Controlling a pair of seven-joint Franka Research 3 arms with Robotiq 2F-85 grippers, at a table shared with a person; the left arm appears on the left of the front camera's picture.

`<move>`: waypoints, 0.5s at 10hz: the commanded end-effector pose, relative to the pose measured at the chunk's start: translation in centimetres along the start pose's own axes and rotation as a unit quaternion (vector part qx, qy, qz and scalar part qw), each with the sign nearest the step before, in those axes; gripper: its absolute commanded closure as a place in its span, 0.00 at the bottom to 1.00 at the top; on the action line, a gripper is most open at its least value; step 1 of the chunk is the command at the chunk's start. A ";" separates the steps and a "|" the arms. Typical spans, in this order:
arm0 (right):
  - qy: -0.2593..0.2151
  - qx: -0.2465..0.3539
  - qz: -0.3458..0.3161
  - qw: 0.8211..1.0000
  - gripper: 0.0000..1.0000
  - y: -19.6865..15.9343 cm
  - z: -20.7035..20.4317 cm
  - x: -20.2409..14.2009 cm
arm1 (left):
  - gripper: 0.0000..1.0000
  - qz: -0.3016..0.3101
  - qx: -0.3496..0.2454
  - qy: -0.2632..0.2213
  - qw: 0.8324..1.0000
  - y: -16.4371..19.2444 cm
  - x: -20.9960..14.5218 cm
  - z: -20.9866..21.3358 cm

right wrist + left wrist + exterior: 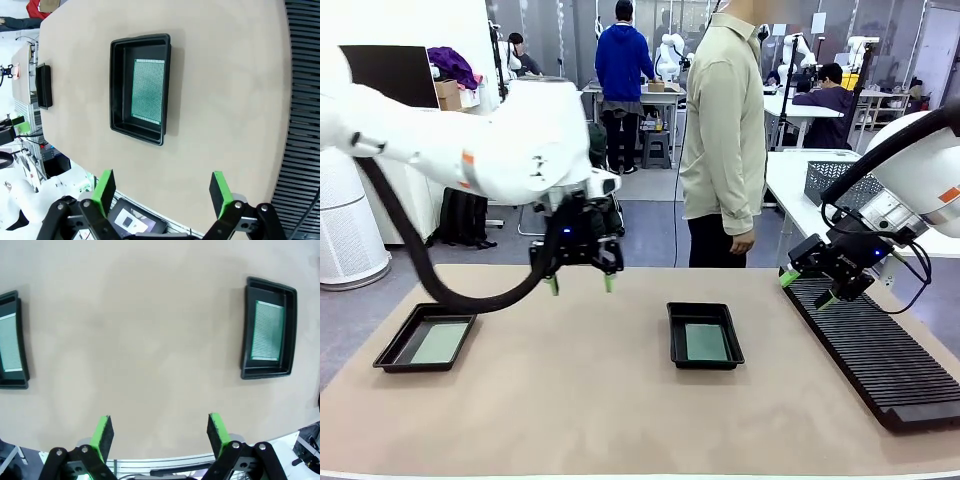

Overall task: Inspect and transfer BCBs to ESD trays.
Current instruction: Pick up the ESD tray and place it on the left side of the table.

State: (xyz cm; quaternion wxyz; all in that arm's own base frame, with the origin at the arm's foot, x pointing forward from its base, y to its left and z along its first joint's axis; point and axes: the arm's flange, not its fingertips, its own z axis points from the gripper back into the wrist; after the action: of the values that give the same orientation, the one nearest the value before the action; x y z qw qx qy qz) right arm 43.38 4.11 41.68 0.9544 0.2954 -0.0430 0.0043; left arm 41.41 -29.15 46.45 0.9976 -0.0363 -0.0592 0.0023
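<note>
Beige covering is stretched over the whole surface point(610, 400), on which everything else is laid out. Along its right edge a long black ribbed rack point(880, 350) is set, seemingly empty, within easy reach of the right arm. Two ESD trays are placed well apart — the left tray point(425, 340) near the left edge and the middle tray point(704, 334) just right of centre — probably so that each arm is given its own drop point. Inside each tray a BCB is laid flat: the left BCB point(440, 343) and the middle BCB point(706, 342), neither one touching an end effector. By the look of it, the transfer of these two boards is already done.

The left end effector point(580, 284) is held above bare surface between the trays, fingers pointed down, jaws apart and empty. The right end effector point(810, 288) is hung over the rack's far-left end, tilted toward the middle tray — its jaws are likewise spread, with nothing held between them.
</note>
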 end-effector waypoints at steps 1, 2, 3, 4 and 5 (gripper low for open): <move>-0.003 -0.003 -0.011 1.000 0.00 0.1 -0.1 0.2 | 0.00 -0.010 0.027 0.001 1.000 -4.1 1.1 -0.2; -0.003 -0.003 -0.011 1.000 0.00 0.1 -0.1 0.2 | 0.00 -0.018 0.032 0.001 0.999 -6.3 1.4 -0.6; -0.003 -0.003 -0.011 1.000 0.00 0.1 -0.1 0.2 | 0.00 -0.022 0.039 0.000 0.999 -8.6 1.7 -1.1; -0.003 -0.003 -0.011 1.000 0.00 0.1 -0.1 0.2 | 0.00 -0.031 0.045 0.000 0.999 -10.4 1.9 -1.8; -0.003 -0.003 -0.011 1.000 0.00 0.1 -0.1 0.2 | 0.00 -0.037 0.051 0.005 0.998 -12.0 2.2 -2.5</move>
State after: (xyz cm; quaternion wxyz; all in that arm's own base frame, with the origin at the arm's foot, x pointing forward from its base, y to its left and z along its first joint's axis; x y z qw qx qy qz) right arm 43.40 4.09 41.68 0.9544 0.2953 -0.0431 0.0040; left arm 42.69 -39.45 45.18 0.9975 -0.0039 -0.0612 -0.0342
